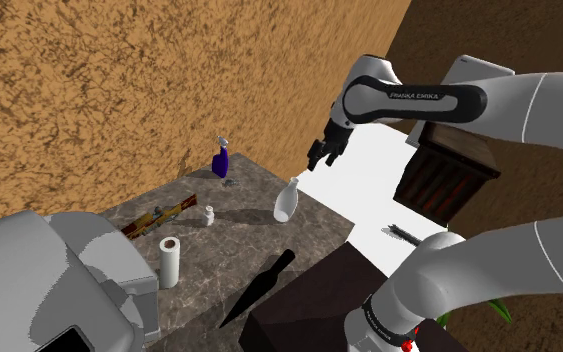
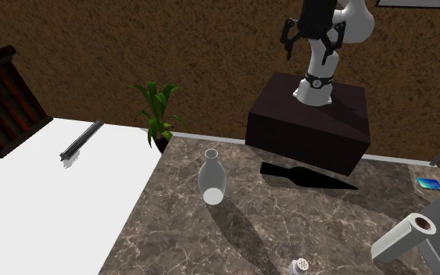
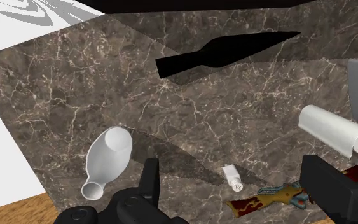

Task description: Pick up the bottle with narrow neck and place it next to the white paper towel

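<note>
A white bottle with a narrow neck (image 1: 287, 200) (image 2: 212, 178) (image 3: 109, 158) stands upright on the marble counter (image 1: 239, 235), near the counter's edge by a white surface. The white paper towel roll (image 1: 169, 262) (image 2: 404, 237) (image 3: 336, 130) stands farther along the counter, toward the shoulder view's lower left. My black gripper (image 1: 324, 152) (image 2: 312, 35) (image 3: 232, 164) hangs open high above the counter, with nothing between its fingers. In the wrist view the bottle lies outside the fingers (image 3: 149, 184), beside one of them.
A small white shaker (image 1: 209, 215) (image 3: 233, 178), a red-and-gold object (image 1: 154, 220) (image 3: 269, 196) and a purple spray bottle (image 1: 223, 158) sit on the counter. A grey appliance (image 1: 49, 280) stands by the towel. A potted plant (image 2: 157, 109) and a dark cabinet (image 1: 447, 170) flank the white surface (image 2: 46, 195).
</note>
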Controlling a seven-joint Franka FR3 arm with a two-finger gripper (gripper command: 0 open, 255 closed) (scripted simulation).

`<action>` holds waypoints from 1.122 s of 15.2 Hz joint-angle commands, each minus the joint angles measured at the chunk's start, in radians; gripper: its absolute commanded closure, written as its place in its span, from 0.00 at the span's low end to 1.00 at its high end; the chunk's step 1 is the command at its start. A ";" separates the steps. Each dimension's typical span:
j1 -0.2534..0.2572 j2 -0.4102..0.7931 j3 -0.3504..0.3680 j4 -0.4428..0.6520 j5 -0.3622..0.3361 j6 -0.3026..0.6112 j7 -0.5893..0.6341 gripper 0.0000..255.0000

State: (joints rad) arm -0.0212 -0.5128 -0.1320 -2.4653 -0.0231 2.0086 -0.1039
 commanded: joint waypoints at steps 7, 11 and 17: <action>-0.014 0.282 -0.084 0.060 0.009 0.221 -0.120 0.00; -0.021 0.433 -0.118 0.121 0.043 0.307 -0.193 0.00; -0.050 0.668 -0.141 0.253 0.128 0.398 -0.312 0.00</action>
State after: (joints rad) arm -0.0634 0.1170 -0.2698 -2.2353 0.0898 2.3941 -0.3929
